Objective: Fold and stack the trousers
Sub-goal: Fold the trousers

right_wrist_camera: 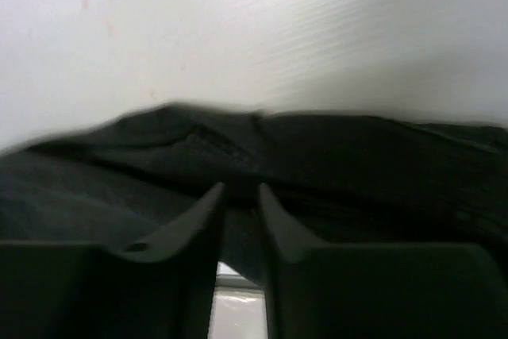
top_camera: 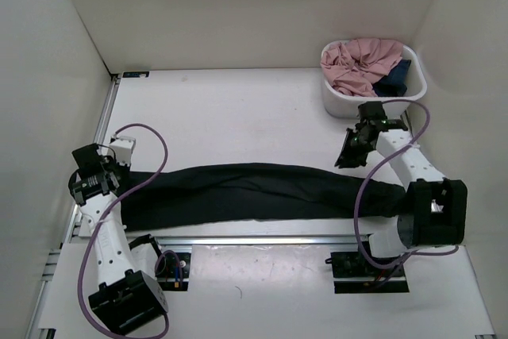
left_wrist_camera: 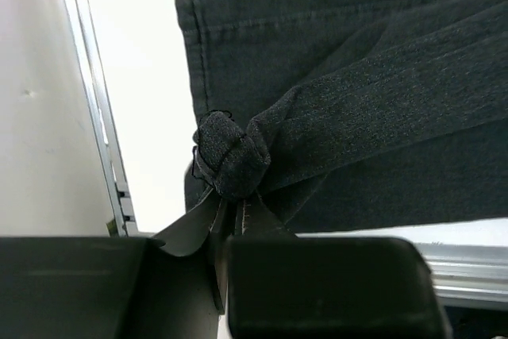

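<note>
Pinched a bunched hem of the trousers (left_wrist_camera: 349,117) in the left tool (left_wrist_camera: 230,220), stretched across the worktop (top_camera: 238,109); right tool (right_wrist_camera: 238,204) narrowly parted, nothing visibly gripped.

trousers (right_wrist_camera: 317,164) blurred, right end hidden behind right arm (top_camera: 421,188)

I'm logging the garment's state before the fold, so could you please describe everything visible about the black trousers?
The trousers are plain black, soft matte fabric, lying stretched lengthwise across the table near its front edge, legs laid together, with a stitched hem at the left end. The left gripper is shut on a bunched knot of cloth at that end. The right gripper, fingers nearly closed, is moving just above the back edge, short of the right end, its hold unclear.
</note>
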Controlling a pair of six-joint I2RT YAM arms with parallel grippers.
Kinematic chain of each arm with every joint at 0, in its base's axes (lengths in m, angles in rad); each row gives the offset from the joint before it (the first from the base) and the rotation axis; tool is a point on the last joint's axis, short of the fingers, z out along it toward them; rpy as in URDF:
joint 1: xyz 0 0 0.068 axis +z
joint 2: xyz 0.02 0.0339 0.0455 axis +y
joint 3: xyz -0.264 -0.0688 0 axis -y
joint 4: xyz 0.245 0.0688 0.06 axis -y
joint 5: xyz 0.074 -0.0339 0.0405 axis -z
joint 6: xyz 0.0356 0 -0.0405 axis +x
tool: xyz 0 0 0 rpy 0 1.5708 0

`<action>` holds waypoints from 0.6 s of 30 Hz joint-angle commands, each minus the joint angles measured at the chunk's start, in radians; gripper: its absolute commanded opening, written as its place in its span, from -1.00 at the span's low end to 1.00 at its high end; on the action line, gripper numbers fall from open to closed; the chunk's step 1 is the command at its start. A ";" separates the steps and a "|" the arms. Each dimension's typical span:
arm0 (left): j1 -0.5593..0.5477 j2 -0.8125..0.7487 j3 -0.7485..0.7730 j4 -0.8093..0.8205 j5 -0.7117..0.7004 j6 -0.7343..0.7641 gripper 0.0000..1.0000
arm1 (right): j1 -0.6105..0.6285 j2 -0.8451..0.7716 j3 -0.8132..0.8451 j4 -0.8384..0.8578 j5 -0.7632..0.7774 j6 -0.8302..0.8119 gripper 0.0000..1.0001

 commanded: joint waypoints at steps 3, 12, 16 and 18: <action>0.004 -0.053 0.061 0.015 0.042 -0.028 -0.72 | 0.063 -0.134 -0.144 -0.025 -0.109 -0.056 -0.93; 0.004 -0.152 0.072 -0.042 -0.020 -0.010 -0.72 | 0.072 -0.471 -0.387 -0.218 -0.069 0.001 -1.00; 0.004 -0.198 0.072 -0.088 -0.020 -0.019 -0.72 | 0.081 -0.519 -0.490 -0.243 -0.020 0.037 -1.00; 0.004 -0.217 0.052 -0.111 -0.011 -0.019 -0.72 | 0.081 -0.519 -0.464 -0.269 0.005 0.071 -1.00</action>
